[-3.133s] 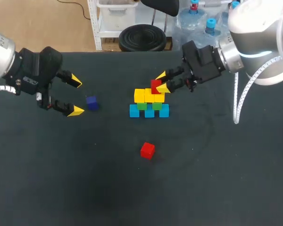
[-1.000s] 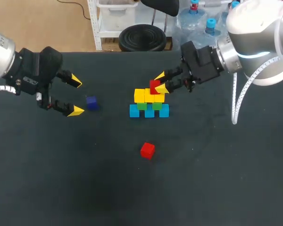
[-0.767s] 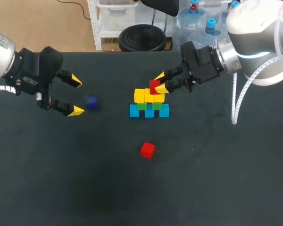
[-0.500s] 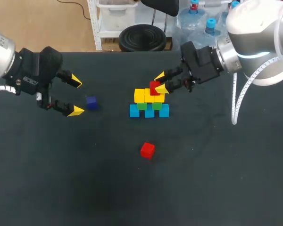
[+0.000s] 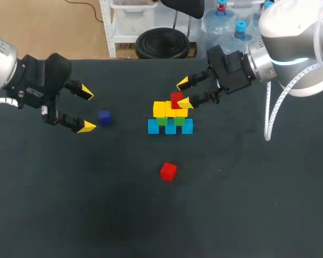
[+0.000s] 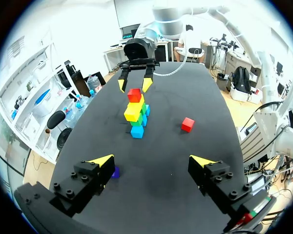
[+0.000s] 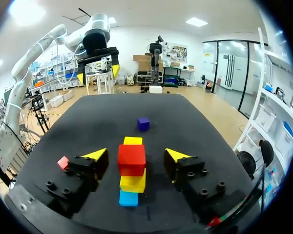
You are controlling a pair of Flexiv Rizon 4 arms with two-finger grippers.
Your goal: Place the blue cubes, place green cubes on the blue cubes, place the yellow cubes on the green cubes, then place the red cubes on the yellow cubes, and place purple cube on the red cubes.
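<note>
A stack stands mid-table: three blue cubes (image 5: 170, 128) at the base, two green cubes (image 5: 161, 121) on them, then three yellow cubes (image 5: 159, 109). One red cube (image 5: 176, 100) sits on the yellow row. My right gripper (image 5: 184, 93) is open around it, and in the right wrist view the red cube (image 7: 132, 159) shows a gap to each finger of that gripper (image 7: 136, 156). A second red cube (image 5: 168, 171) lies loose nearer the front. The purple cube (image 5: 104, 117) lies at the left, just beyond my open, empty left gripper (image 5: 86, 109).
The black table (image 5: 247, 204) has wide bare cloth at the front and right. In the left wrist view, the purple cube (image 6: 115, 172) lies beside one finger of the left gripper (image 6: 152, 161), with the stack (image 6: 136, 114) and the loose red cube (image 6: 187, 124) farther ahead.
My right gripper's fingers have spread apart and let go of the red cube, which stays on the yellow row. The left arm has not moved.
</note>
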